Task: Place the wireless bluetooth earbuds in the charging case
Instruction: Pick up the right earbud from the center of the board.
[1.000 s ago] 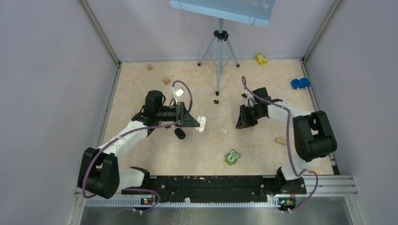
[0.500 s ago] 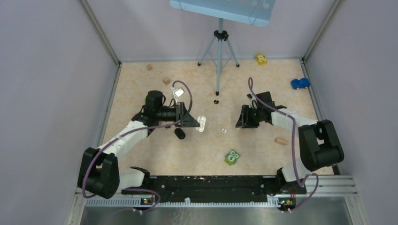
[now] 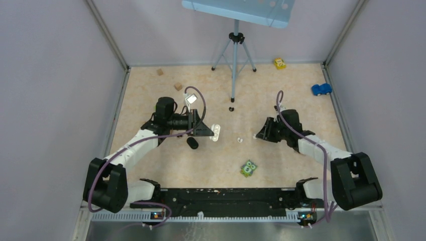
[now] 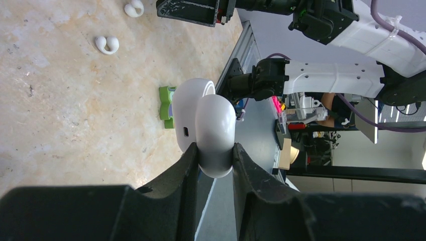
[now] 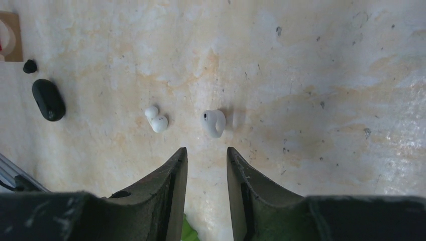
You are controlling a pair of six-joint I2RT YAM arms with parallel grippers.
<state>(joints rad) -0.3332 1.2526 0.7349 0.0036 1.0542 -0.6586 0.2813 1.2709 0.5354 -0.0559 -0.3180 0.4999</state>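
Right arm (image 3: 311,145) nearer now, jaws ajar, empty, near white earbuds (image 5: 213,123); left jaws tight on white case (image 4: 213,135).

Robotics lab: walled test cell (image 3: 60,75), tripod (image 3: 234,50), aluminium rail (image 3: 226,215)

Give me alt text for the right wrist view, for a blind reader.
A white earbud lies on the tan table just beyond the open, empty right gripper, with a second white earbud left of it. A black case and black earbud sit far left.
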